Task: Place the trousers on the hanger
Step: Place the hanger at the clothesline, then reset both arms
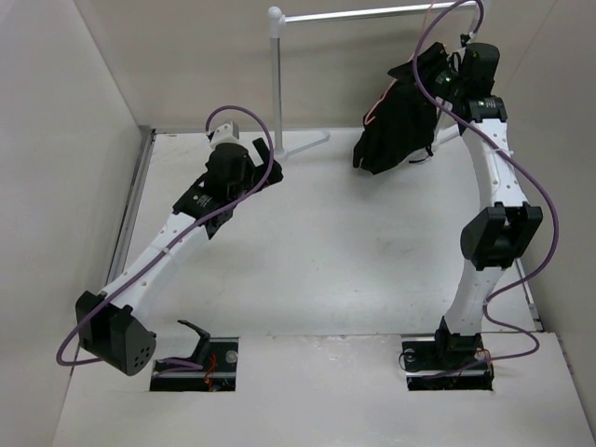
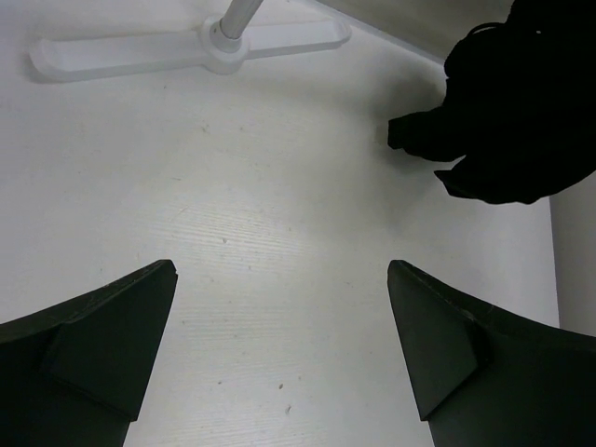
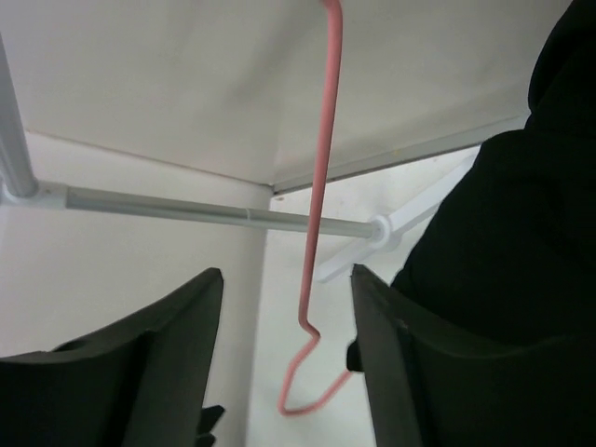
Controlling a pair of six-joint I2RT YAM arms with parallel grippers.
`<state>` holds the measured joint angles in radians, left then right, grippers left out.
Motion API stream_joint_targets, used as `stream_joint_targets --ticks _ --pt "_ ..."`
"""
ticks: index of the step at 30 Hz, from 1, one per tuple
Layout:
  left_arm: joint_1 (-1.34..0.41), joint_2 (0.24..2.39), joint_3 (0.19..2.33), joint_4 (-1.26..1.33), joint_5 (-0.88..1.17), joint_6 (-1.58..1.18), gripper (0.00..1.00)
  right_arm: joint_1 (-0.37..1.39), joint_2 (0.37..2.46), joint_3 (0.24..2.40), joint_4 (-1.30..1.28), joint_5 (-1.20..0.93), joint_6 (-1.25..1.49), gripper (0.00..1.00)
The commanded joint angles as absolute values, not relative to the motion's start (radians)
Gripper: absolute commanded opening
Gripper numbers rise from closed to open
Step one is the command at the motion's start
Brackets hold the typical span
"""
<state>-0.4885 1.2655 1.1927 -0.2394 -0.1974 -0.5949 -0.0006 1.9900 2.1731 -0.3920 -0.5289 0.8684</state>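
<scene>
The black trousers (image 1: 396, 126) hang in a bunch at the back right, their lower end near the table. They also show in the left wrist view (image 2: 521, 102) and the right wrist view (image 3: 503, 242). The pink-red hanger (image 1: 375, 105) shows as a thin wire along their left edge. In the right wrist view the hanger wire (image 3: 321, 186) runs between my right gripper's open fingers, touching neither. My right gripper (image 1: 436, 70) (image 3: 287, 272) is raised beside the trousers' top. My left gripper (image 1: 264, 154) (image 2: 281, 268) is open and empty above bare table, left of the trousers.
A white and silver clothes rack stands at the back, with its upright pole (image 1: 277, 79), top rod (image 1: 372, 12) and flat base (image 2: 186, 47). Its pole also crosses the right wrist view (image 3: 186, 207). White walls close in the left, back and right sides.
</scene>
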Motion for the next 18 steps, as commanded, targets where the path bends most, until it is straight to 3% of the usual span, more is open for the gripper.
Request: stream_joint_targets --ticks 1,3,5,10,18 --pt "-0.481 1.262 1.19 -0.206 -0.184 -0.627 1.0 -0.01 1.936 2.172 -0.325 -0.508 0.842 0.7" --pt "-0.484 1.264 1.19 -0.206 -0.184 -0.629 1.0 -0.018 1.908 2.151 -0.325 -0.485 0.838 0.8" --pt "-0.484 1.27 1.195 -0.213 -0.189 -0.63 1.0 -0.022 1.869 2.109 -0.324 -0.465 0.827 1.0" --pt "-0.49 1.307 1.212 -0.256 -0.192 -0.632 1.0 -0.025 1.705 1.906 -0.311 -0.382 0.795 1.0" --pt "-0.534 1.394 1.213 -0.339 -0.184 -0.64 1.0 -0.021 1.311 1.345 -0.265 -0.115 0.767 1.0"
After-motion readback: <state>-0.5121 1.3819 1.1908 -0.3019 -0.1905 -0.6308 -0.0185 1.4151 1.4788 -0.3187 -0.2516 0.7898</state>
